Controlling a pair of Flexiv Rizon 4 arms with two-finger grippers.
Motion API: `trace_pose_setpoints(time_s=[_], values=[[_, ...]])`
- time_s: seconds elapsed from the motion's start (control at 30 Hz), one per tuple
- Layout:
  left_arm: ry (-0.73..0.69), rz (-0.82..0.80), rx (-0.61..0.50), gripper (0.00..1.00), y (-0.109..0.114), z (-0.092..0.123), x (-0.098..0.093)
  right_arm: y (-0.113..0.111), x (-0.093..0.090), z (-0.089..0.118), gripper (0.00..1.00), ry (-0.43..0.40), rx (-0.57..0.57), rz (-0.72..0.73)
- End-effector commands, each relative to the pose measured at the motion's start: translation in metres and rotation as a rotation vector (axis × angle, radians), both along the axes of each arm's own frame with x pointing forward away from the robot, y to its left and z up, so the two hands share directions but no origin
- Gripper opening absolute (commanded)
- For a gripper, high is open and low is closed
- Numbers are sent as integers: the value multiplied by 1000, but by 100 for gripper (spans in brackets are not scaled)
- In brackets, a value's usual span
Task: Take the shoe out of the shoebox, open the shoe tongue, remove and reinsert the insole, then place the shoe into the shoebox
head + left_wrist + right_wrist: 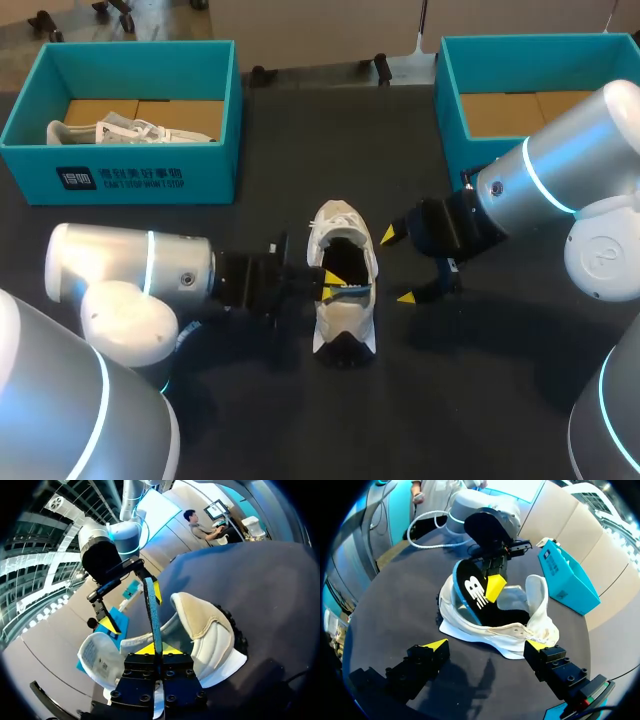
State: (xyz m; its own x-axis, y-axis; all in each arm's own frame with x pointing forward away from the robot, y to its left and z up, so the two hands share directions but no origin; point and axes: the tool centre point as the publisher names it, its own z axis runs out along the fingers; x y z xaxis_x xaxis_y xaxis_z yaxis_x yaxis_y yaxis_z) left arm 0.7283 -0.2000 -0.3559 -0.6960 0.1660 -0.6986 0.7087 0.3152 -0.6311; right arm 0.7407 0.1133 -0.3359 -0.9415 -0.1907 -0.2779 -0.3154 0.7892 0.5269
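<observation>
**Shoe [335, 230] on bench [450, 400], insole [352, 289] part-drawn; left tool [333, 286] holding, right tool [398, 267] empty.**
Head view: the shoe lies mid-bench between the arms, long axis running away from the robot. The left tool is clamped on the insole; the right tool is spread wide, just beside the shoe. Left wrist view: insole [153, 610] edge-on in its grip. Right wrist view: shoe [490, 625] broadside just ahead (insole raised at the heel end). Reseating likely falls to the left arm.

Shoe [342, 300] mid-tabletop [300, 140]. Left gripper [335, 286] blocks its left side, clamped on insole [470, 592]. Right gripper [397, 267], fingers spread, crowds its right side. Left shoebox [215, 150] and right shoebox [450, 120] fill the far corners. Free lanes: between the boxes, and along the near edge.
</observation>
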Motion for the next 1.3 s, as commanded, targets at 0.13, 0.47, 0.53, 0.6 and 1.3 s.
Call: trace_pose_setpoints(time_s=[0.13,0.47,0.53,0.6,1.3], values=[[-9,9,16,0,-5,-9,9,0,-1,-1,100,-2,2,1],[-19,6,18,0,-6,1,4,0,-1,-1,100,-2,2,1],[-19,12,23,18,-5,6,3,0,-1,-1,100,-2,2,1],[-22,19,37,21,-4,8,2,0,-1,-1,100,-2,2,1],[-32,29,166,14,0,10,-4,0,-1,-1,100,-2,2,1]])
